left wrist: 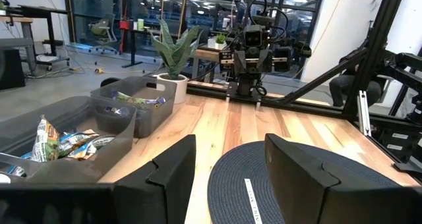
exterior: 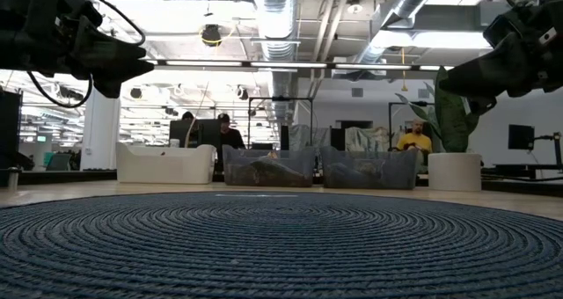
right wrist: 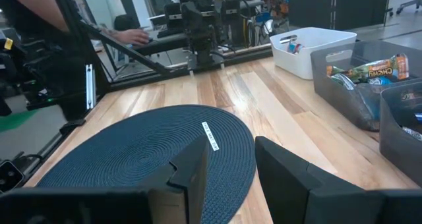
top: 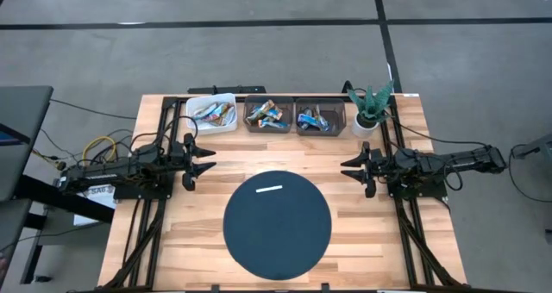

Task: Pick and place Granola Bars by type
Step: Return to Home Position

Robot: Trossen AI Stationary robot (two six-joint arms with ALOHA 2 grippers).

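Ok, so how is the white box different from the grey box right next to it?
The white bin is solid white, so you cannot see through its wall; the grey bin beside it is dark and see-through. The white bin sits at the left end of the row; the grey bin sits in the middle. Both hold granola bars and have no lids.

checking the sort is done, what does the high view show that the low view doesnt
Only the high view: bars lying in the white bin and in the grey bins, the white strip on the mat, and the left gripper and right gripper open at the table's sides.
Only the low view: the room behind, with people seated; bin contents look hazy there.
Both: mat, three bins, plant, both grippers.
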